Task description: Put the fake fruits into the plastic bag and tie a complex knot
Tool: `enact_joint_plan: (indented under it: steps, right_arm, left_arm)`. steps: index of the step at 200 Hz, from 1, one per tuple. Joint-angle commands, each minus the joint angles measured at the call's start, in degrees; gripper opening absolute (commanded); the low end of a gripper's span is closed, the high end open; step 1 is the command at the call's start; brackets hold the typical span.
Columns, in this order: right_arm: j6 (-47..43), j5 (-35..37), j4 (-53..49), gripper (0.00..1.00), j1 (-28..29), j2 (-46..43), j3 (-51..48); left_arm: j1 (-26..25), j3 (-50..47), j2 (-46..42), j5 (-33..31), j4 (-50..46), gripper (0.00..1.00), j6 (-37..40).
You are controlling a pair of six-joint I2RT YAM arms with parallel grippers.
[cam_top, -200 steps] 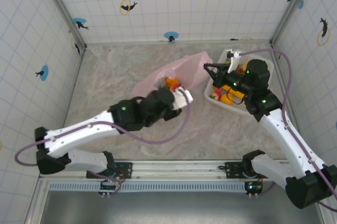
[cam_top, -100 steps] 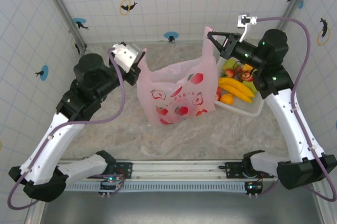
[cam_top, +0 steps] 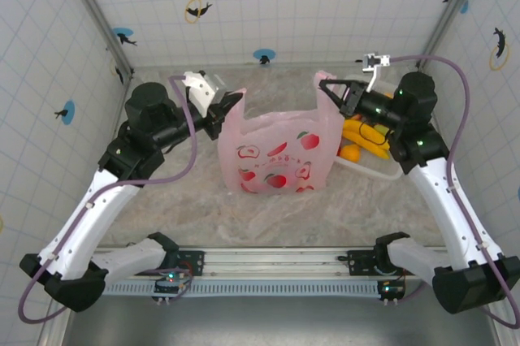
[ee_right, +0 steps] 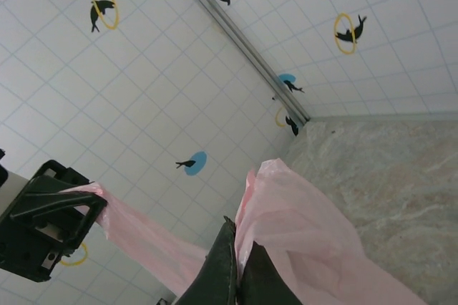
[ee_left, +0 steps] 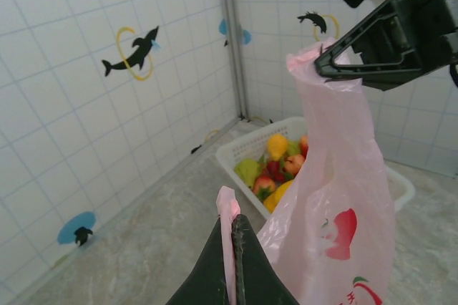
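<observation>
My left fingers (ee_left: pixel 207 276) and right fingers (ee_right: pixel 218 276) each pinch a handle of the plastic bag (cam_top: pixel 276 155); its film hides the inside, and my right arm (cam_top: pixel 422 171) covers some fake fruits (cam_top: pixel 351 152)

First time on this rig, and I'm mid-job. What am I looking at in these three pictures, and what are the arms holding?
Two robot arms are bolted at the near edge of the table. The overhead picture looks down from behind them. The other two pictures come from a camera on each wrist. The left gripper and right gripper are each shut on a handle of the pink bag, holding it upright between them. To the bag's right, a white basket holds toy fruits.
</observation>
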Motion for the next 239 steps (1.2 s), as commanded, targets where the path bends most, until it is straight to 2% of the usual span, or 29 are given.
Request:
enact_joint_plan:
  steps: [1, 11, 23, 47, 73, 109, 133, 144, 153, 179, 202, 215, 239]
  right_arm:
    - [-2.3, 0.9, -2.1, 0.12, -0.5, -2.0, -0.9]
    - [-5.5, 1.9, -6.9, 0.19, -1.0, -2.5, 0.9]
    - [-9.2, 3.9, -12.8, 0.32, -1.6, -3.6, 3.0]
    - [-16.2, 7.7, -22.2, 0.52, -4.4, -6.2, 6.4]
    - [-20.8, 8.2, -29.6, 0.66, -8.5, -9.1, 8.5]
    - [-25.2, 10.0, -36.9, 0.80, -10.0, -13.8, 11.5]
    - [-23.3, 3.2, -32.5, 0.82, -8.9, -17.2, 9.8]
    - [-20.9, 0.7, -27.9, 0.82, -5.9, -18.2, 7.5]
    - [-20.1, 1.9, -24.3, 0.82, -1.3, -19.2, 5.1]
    - [-24.8, 13.9, -17.5, 0.87, 18.5, -19.1, -1.1]
    - [-33.8, 22.3, -16.3, 0.94, 32.7, -11.4, 0.0]
    - [-38.1, 22.6, -14.5, 0.99, 35.7, -6.3, 1.9]
    - [-41.5, 21.4, -10.2, 0.99, 35.3, 1.1, 5.0]
  left_arm:
    - [0.5, -1.4, -0.6, 4.0, 5.3, 0.00, -2.4]
    - [0.5, -1.2, 0.0, 3.8, 4.9, 0.00, -2.7]
    - [0.5, -0.9, 0.4, 3.5, 5.0, 0.00, -3.2]
    - [0.5, 0.2, 0.9, 2.7, 5.8, 0.00, -5.1]
    - [0.5, 2.7, 2.6, 1.9, 4.5, 0.00, -7.3]
    - [0.6, 3.6, 3.8, 0.3, 3.5, 0.00, -9.1]
    - [0.8, 3.8, 4.4, 0.8, 3.9, 0.00, -10.3]
    - [1.1, 4.1, 4.8, 1.9, 4.3, 0.00, -10.8]
    - [1.2, 4.2, 4.9, 2.6, 4.7, 0.00, -11.4]
    - [1.6, 4.0, 4.9, 4.6, 5.8, 0.00, -12.8]
    - [2.1, 4.1, 4.6, 7.0, 6.2, 0.00, -13.6]
    - [2.3, 3.9, 4.3, 8.4, 6.6, 0.00, -14.0]
    - [2.6, 3.3, 3.7, 10.0, 7.0, 0.00, -14.4]
